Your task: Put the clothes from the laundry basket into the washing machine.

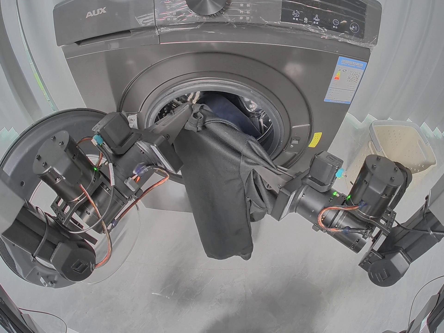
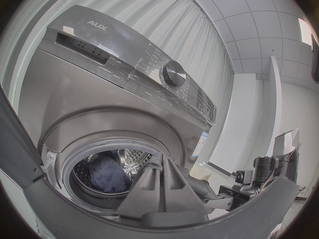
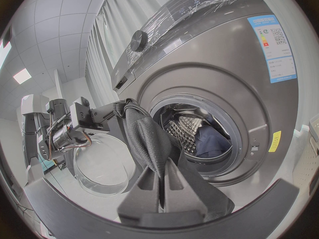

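Note:
A black garment [image 1: 222, 181] hangs in front of the washing machine's round opening [image 1: 217, 112], held between both arms. My left gripper [image 1: 188, 113] is shut on its bunched top corner at the opening's left rim; the same grip shows at the left gripper [image 2: 162, 161]. My right gripper [image 1: 263, 174] is shut on the garment's right side, lower and in front of the opening, as at the right gripper [image 3: 161, 170] with black garment [image 3: 146, 140] cloth between its fingers. A dark blue garment [image 3: 211, 141] lies inside the drum, dark blue garment [image 1: 231, 109] behind the black one.
The machine's glass door [image 1: 69, 195] stands swung open to the left, behind my left arm. A beige laundry basket [image 1: 402, 146] stands on the floor at the right of the machine. Grey floor lies below the hanging cloth.

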Controlling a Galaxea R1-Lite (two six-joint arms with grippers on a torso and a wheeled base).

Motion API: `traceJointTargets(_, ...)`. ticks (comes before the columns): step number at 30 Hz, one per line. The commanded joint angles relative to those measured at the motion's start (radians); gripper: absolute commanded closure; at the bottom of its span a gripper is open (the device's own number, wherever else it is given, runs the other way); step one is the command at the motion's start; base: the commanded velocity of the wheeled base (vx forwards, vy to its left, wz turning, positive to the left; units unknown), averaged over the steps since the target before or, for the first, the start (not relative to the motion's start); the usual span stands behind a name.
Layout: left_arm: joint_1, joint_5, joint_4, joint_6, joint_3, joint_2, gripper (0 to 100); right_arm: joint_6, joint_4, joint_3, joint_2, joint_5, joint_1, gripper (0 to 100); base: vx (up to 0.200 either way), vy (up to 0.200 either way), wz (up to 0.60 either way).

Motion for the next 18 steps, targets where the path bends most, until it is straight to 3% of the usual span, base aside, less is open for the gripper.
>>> traceJointTargets(1,-0.009,0.001,-0.002,0.000,0.002,-0.006,100,0.001,-0.009,0.050,-0.052,0.000,-0.002,100,0.000,0.000,0.00)
traceJointTargets(7,-0.020,0.004,-0.002,0.000,0.003,-0.003,100,0.002,-0.016,0.113,-0.087,0.007,0.009,100,0.000,0.000,0.00)
traceJointTargets(17,-0.037,0.004,-0.002,0.001,0.002,0.001,100,0.005,-0.019,0.113,-0.078,0.008,0.018,100,0.000,0.000,0.00)
traceJointTargets(18,-0.038,0.004,-0.003,0.001,0.002,0.000,100,0.007,-0.025,0.113,-0.073,0.008,0.020,0,0.000,0.000,0.00)
